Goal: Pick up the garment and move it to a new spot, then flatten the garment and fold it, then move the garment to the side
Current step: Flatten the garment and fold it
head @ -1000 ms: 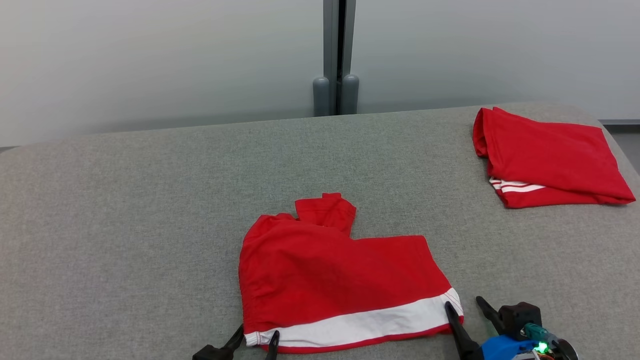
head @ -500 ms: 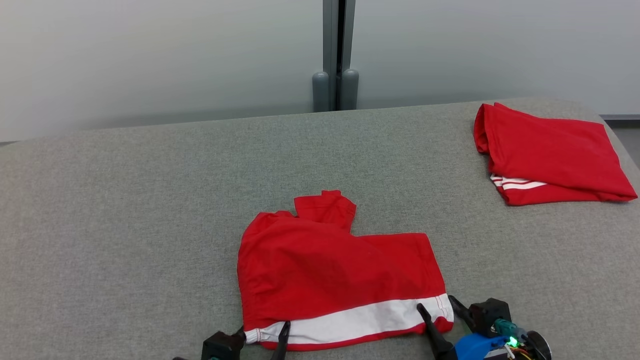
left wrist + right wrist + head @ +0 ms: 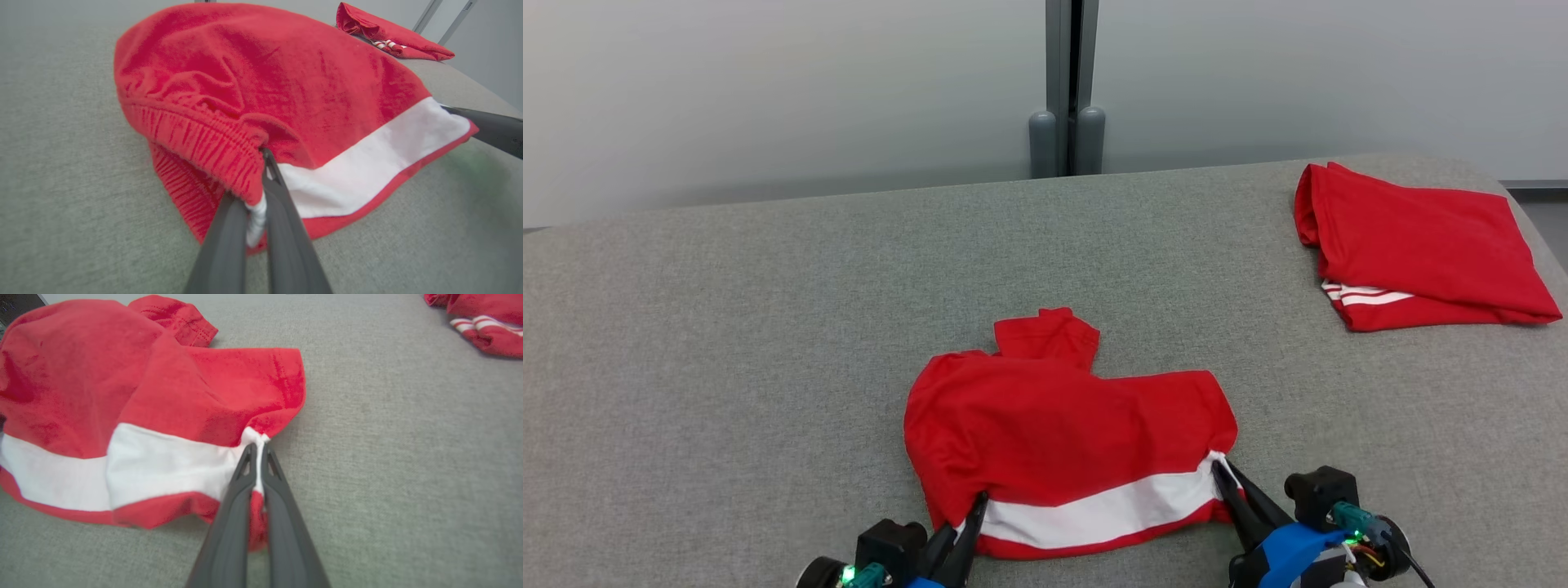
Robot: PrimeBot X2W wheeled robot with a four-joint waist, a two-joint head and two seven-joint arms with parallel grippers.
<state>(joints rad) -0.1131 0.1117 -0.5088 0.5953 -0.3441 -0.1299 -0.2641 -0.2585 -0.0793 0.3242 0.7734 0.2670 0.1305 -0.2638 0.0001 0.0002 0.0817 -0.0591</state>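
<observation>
Both sets of jaws stood wide a second ago; now they are closed on cloth, and the near hem has drawn inward and puckered.

Scene: grey padded surface (image 3: pixel 727 327) spans left to right.

The garment (image 3: pixel 1062 416), red with a white band, lies near-centre, with a small flap poking out at its far edge.

A folded red garment (image 3: pixel 1421 245) sits far right, well apart.

The left gripper (image 3: pixel 974 505) has its fingers pressed together on the near-left corner, ribbed edge bunched between them.

The right gripper (image 3: pixel 1219 469) has its fingers pressed together on the near-right corner, white band gathered at the tips.
</observation>
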